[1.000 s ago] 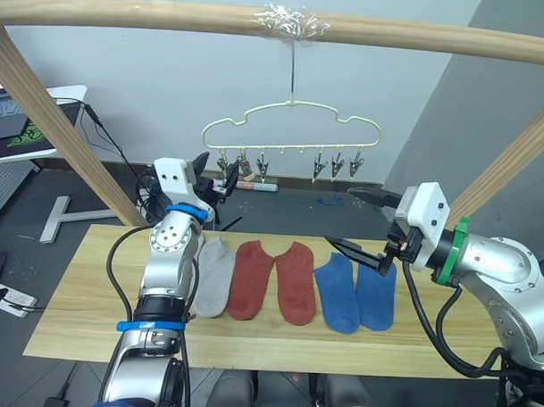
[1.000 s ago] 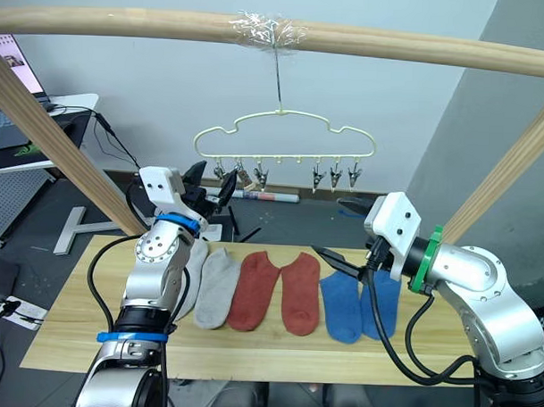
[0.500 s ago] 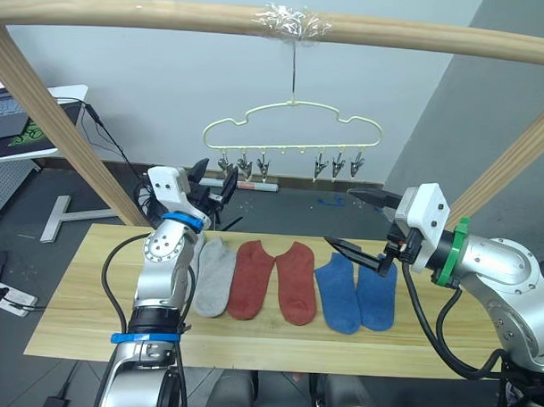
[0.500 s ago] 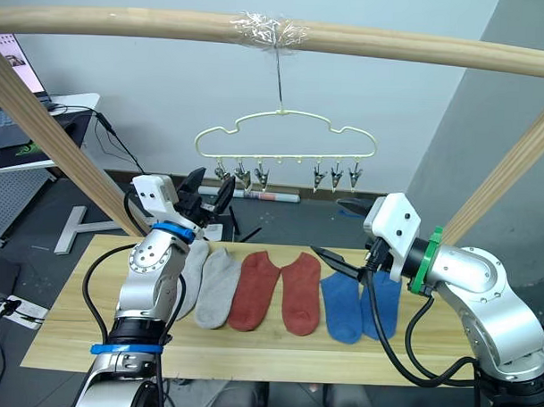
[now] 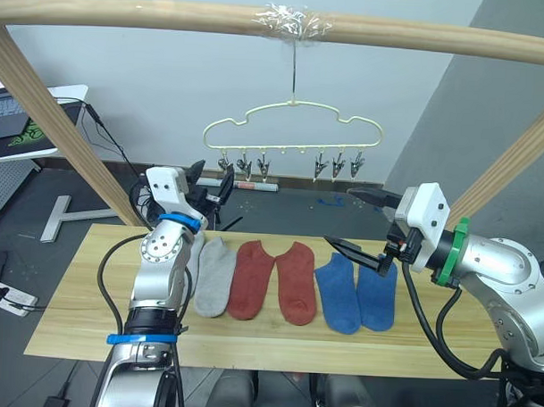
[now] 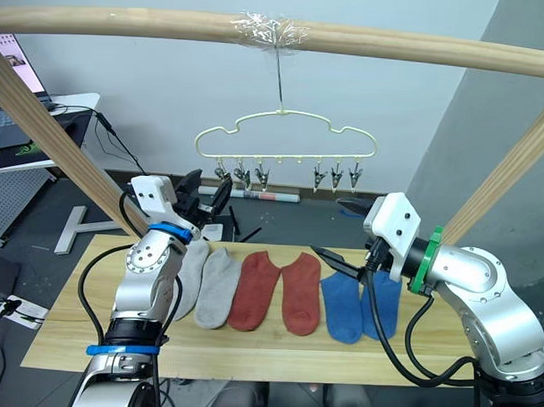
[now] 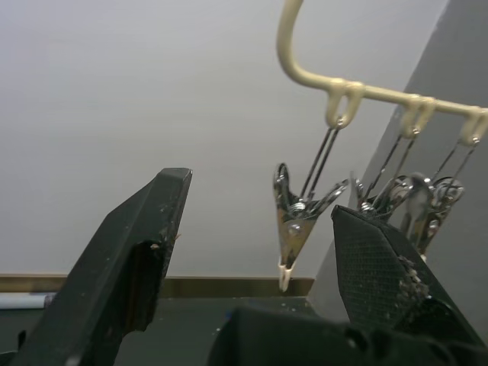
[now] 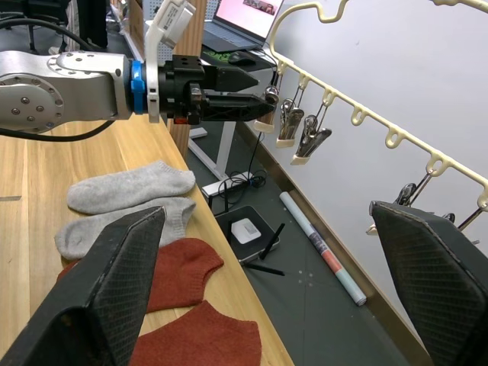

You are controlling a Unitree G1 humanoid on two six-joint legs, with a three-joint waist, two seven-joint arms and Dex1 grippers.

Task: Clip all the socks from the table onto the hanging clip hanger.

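In the middle of the frame, six socks [image 6: 273,291] lie flat in a row on the tabletop [image 5: 71,326]: two grey, two red, two blue. Above them the clip hanger [image 5: 292,133] hangs from a wooden pole [image 5: 127,13]. The left claw [image 5: 212,180] is open and empty, just beside the hanger's left end clip [image 7: 293,229]. The right claw [image 5: 361,226] is wide open and empty, over the blue socks.

6 socks [image 6: 264,290], 1 clip hanger [image 6: 285,137]

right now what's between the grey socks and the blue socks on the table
The two red socks lie side by side between the grey socks and the blue socks, as the left eye view shows.
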